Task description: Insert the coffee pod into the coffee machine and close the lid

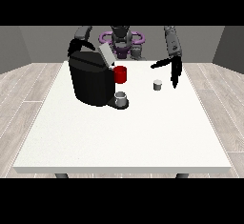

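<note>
Nearest you lies the bare front stretch of the large white table (119, 142); nothing on it needs avoiding. Farther back, a small grey cup (121, 98) sits on the drip tray of the bulky black coffee machine (90, 80), whose grey lid (106, 55) stands tilted up and open; the machine's red pod holder juts from its side under the lid, above the cup. Right of these, and apart from them, the small grey cylindrical coffee pod (157, 85) stands upright on the table, untouched.

Your step, as I judge it, is the grasp; bring the hand at the view's right (174, 71) down over the pod from above, centre thumb and fingers on either side before closing, and lift straight so the pod does not tip; then carry it over to the red pod holder under the open lid.

That hand hangs just right of the pod and above it, fingers straight and pointing down, thumb stretched left, holding nothing; the hand at the view's left (76, 45) sits behind the machine's top, and I cannot tell how its fingers lie.
</note>
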{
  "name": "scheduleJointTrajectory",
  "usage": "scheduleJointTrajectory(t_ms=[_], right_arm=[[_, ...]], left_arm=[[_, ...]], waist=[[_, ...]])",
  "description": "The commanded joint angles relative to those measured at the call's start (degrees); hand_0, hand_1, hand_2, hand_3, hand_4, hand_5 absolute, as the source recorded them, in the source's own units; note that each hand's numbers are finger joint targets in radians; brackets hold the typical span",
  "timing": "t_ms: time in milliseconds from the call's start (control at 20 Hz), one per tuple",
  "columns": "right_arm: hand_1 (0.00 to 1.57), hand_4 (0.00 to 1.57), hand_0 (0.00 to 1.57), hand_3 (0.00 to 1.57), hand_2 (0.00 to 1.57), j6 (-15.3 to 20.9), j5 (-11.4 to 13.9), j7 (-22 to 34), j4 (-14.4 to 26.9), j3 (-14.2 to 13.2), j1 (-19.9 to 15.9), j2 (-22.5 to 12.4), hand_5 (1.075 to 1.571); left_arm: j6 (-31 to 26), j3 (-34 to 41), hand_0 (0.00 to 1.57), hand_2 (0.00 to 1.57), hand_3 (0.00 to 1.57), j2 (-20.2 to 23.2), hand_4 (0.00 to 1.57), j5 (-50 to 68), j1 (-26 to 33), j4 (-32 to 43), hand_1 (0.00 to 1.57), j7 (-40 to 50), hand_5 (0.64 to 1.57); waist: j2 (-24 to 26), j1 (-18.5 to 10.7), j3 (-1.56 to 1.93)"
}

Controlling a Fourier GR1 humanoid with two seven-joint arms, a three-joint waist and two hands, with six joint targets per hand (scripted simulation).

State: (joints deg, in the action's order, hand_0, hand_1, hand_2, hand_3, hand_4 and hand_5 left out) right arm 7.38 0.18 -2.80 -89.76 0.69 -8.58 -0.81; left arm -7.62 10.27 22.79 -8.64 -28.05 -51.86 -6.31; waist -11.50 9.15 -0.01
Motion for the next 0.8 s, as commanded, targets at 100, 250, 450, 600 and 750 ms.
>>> scheduleJointTrajectory(t_ms=[100,250,450,600,750], right_arm=[[0.00,0.39,0.00,0.00,0.00,1.45,0.63,1.51,4.35,-1.80,-1.60,-0.48,1.571],[0.00,0.42,0.00,0.00,0.00,3.04,2.10,-2.30,7.93,-0.43,-0.87,0.75,1.571],[0.00,0.41,0.00,0.00,0.00,2.14,0.79,0.24,8.76,-2.83,-4.43,-0.82,1.571],[0.00,0.39,0.00,0.00,0.00,1.46,1.89,1.36,5.97,-0.33,-0.96,-0.50,1.571],[0.00,0.39,0.00,0.00,0.00,4.39,2.77,5.85,4.79,1.82,-3.29,0.76,1.571]], left_arm=[[1.72,-4.89,0.00,0.20,0.00,-2.94,0.00,-5.72,-0.25,3.32,0.00,-0.53,1.571],[0.98,-5.31,0.10,0.50,0.00,-1.46,0.00,-7.42,-2.37,5.01,0.10,0.04,1.571],[2.77,-3.62,0.70,0.78,0.43,-1.03,0.00,-8.31,-5.21,9.78,0.70,0.30,1.571],[5.38,-5.62,0.62,0.74,0.48,-0.83,0.00,-12.17,-2.28,12.15,0.62,-3.19,1.571],[5.14,-7.21,0.58,0.72,0.47,0.47,0.00,-14.97,-4.34,13.58,0.58,-0.98,1.571]], waist=[[1.83,-1.97,0.01],[0.87,-2.36,0.01],[-0.05,-1.89,0.01],[1.44,-0.48,-0.01],[1.99,-0.22,-0.01]])
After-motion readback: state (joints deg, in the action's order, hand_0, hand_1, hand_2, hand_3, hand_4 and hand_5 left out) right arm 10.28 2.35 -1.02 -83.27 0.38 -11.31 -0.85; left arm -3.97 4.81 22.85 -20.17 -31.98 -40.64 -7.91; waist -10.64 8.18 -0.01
